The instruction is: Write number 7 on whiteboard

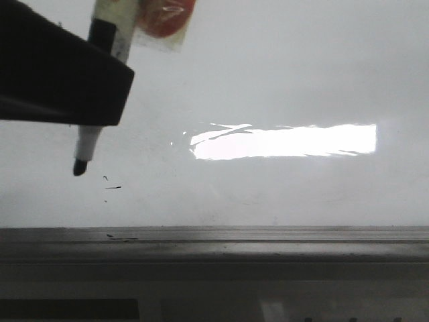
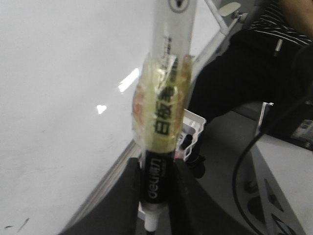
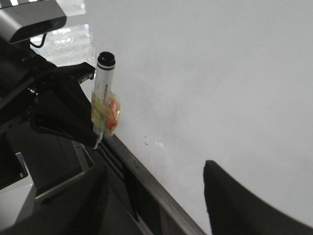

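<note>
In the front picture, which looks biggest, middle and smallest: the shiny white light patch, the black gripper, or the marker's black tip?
1. The left gripper: it is nearer the camera than the glare, so how the two really compare in size is unsure.
2. The glare on the whiteboard.
3. The marker tip, clearly smallest.

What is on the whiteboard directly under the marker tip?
Below the marker tip, the whiteboard shows only a few stray black dashes; no number 7 is visible. The left gripper covers the board's upper-left corner in the front view.

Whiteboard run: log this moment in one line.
left gripper: shut on marker | tip over whiteboard | 7: not drawn | right gripper: open, idle
</note>
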You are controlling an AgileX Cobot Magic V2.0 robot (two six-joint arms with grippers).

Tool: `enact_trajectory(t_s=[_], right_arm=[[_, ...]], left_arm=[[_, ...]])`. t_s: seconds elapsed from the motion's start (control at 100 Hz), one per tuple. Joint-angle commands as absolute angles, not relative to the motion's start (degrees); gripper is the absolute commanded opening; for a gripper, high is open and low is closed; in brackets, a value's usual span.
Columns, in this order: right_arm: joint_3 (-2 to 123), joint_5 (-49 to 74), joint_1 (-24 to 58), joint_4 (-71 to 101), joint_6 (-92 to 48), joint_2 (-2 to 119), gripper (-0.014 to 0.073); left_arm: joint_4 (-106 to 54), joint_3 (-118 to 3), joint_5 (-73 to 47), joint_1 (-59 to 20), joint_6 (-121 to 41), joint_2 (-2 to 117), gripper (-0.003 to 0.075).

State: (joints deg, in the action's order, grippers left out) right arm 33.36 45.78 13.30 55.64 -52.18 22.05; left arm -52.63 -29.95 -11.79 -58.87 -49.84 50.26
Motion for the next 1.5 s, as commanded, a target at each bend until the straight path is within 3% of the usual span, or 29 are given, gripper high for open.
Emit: enact_trajectory(t_s=[0.0, 0.29, 0.67, 1.16, 1.23, 1.42, 1.49], right_arm=[[35.3, 44.5, 13.4, 60.8, -54.8, 23.1, 0.0386], [35.3, 50.4, 16.6, 69.6, -64.6, 25.0, 0.0386], [36.3, 51.0, 27.2, 76.1, -79.2, 36.9, 0.0388], [39.4, 43.6, 38.4, 77.7, -84.5, 50.8, 0.0382], [39.4, 43.2, 39.2, 79.1, -84.5, 51.6, 0.0313], [39.4, 42.1, 39.3, 80.5, -84.7, 51.6, -0.0073], [39.4, 42.1, 39.3, 80.5, -84.7, 51.6, -0.0058]], left_arm=[[-63.4, -31.4, -12.8, -60.4, -60.6, 49.5, -0.0003], [-86.3, -31.4, -19.1, -60.6, -90.2, 50.9, -0.0003], [-86.8, -31.4, -25.7, -60.6, -91.6, 53.6, -0.0003], [-86.8, -33.4, -26.6, -60.6, -91.6, 53.6, -0.0005], [-86.8, -33.4, -26.6, -60.6, -91.6, 53.6, -0.0005], [-86.8, -33.4, -26.6, -60.6, -91.6, 53.6, -0.0006], [-86.8, -33.4, -26.3, -60.6, -91.6, 53.6, -0.0009]])
